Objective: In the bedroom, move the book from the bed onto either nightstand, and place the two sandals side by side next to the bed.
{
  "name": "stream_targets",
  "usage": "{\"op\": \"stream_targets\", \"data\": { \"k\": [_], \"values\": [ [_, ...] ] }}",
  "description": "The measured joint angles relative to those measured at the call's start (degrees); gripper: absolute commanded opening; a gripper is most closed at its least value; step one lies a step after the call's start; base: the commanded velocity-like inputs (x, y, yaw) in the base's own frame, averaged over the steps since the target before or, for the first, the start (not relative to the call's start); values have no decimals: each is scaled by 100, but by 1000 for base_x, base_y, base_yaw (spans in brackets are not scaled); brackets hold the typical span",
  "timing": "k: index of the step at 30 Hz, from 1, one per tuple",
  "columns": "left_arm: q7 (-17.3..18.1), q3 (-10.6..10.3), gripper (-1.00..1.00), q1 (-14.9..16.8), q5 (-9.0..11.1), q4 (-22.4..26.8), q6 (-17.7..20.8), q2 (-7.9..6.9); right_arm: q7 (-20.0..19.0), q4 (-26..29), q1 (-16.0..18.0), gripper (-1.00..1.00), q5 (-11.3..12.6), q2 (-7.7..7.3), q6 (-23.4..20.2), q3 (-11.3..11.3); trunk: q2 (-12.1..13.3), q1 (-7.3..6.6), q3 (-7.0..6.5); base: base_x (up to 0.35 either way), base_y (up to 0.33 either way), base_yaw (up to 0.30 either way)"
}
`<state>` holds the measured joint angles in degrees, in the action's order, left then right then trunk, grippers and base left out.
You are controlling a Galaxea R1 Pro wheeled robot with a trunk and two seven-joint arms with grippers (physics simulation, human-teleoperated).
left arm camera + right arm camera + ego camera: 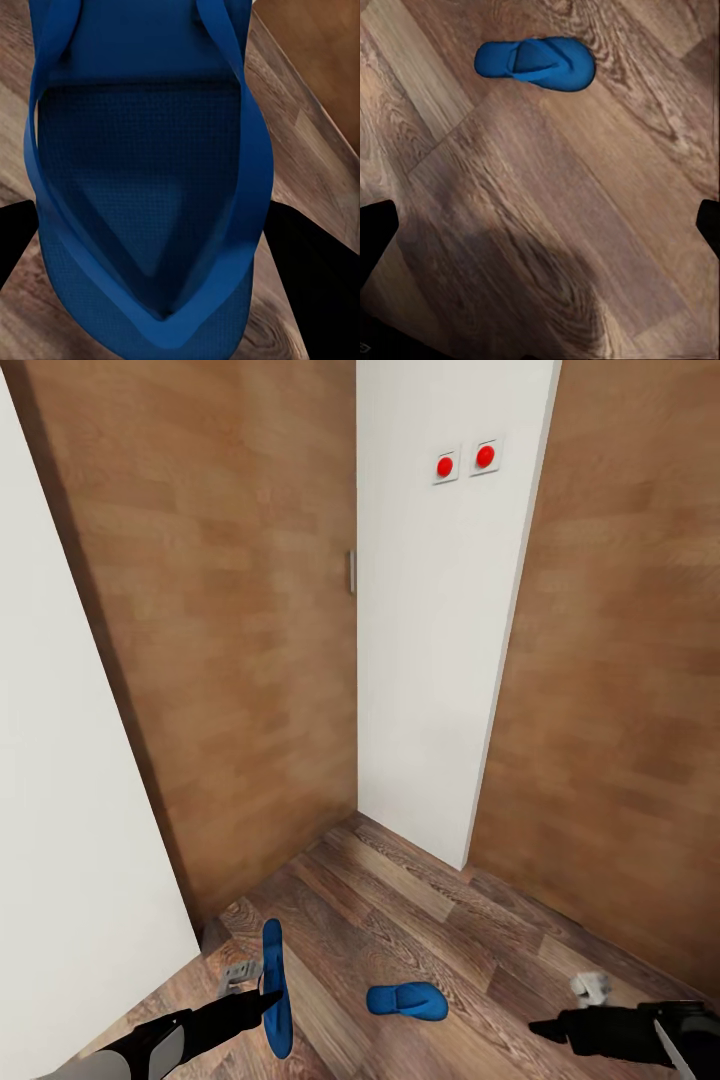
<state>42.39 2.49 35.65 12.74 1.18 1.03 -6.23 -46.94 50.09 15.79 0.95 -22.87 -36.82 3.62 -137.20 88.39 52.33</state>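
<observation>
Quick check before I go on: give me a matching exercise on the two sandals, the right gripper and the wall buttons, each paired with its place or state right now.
Things:
1. held sandal
2. second sandal
3. right gripper
4. two red buttons

Places or states:
A. lying flat on the wood floor, between the arms
B. on the white wall panel, high up
C. on edge in the left gripper
D. open, empty, above the floor

Pairs: 1-C, 2-A, 3-D, 4-B

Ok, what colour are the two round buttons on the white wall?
Red round buttons; the head view shows them best.
</observation>
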Motion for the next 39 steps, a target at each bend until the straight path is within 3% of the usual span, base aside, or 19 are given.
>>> {"op": "stream_targets", "data": {
  "k": [5, 6, 7, 8, 9, 11, 16, 22, 25, 33, 39],
  "values": [
    [1, 0, -100, -1, 1, 0, 0, 0, 40, 459, 0, 100, -777, 6, -32, -105, 0, 0, 0, 0, 0, 0],
    [0, 1, -100, -1, 1, 0, 0, 0, 38, 620, 0, 100, -1045, 7, -36, -216, 0, 0, 0, 0, 0, 0],
    [0, 0, -100, -1, 0, 0, 0, 0, 13, 862, -1, 100, -1461, 13, -45, -413, 0, 0, 0, 0, 0, 0],
    [-3, -2, -100, -1, -1, -1, -1, 1, 3, 1375, -1, 100, -2013, 16, -60, -955, 0, 0, -1, 0, 0, 0],
    [-2, -1, -100, -1, 0, 0, 0, 0, -1, 1554, -1, 100, -2111, 14, -58, -1157, 0, 0, 0, 0, 0, 0],
    [1, -2, -100, -4, 0, 0, 0, 0, -59, 1855, -2, 100, -2183, 14, -60, -1457, 0, 0, 0, 0, 0, 0],
    [0, 0, -100, -1, -2, 2, 0, 0, -649, 2132, -2, 100, -2259, 13, -40, -1725, 0, 0, 0, 0, 0, 0],
    [0, 0, -100, -3, -15, 9, -6, 0, -1025, 2351, -2, 100, -2603, 13, 43, -2123, 0, 0, 0, 0, 0, 0],
    [0, 1, -100, -3, -17, 9, -7, 0, -1295, 2520, -2, 100, -2655, 13, 200, -2175, 0, 0, 0, 0, 0, 0],
    [0, 1, -100, -3, -13, 9, -8, 0, -2021, 2698, -2, 100, -2671, -2, 1411, -2186, 0, 0, 0, 0, 0, 0],
    [0, 0, -100, -1, -9, 9, -8, 0, -2083, 2663, -2, 100, -2647, 25, 1509, -2152, 0, 0, 0, 0, 0, 0]
  ]
}}
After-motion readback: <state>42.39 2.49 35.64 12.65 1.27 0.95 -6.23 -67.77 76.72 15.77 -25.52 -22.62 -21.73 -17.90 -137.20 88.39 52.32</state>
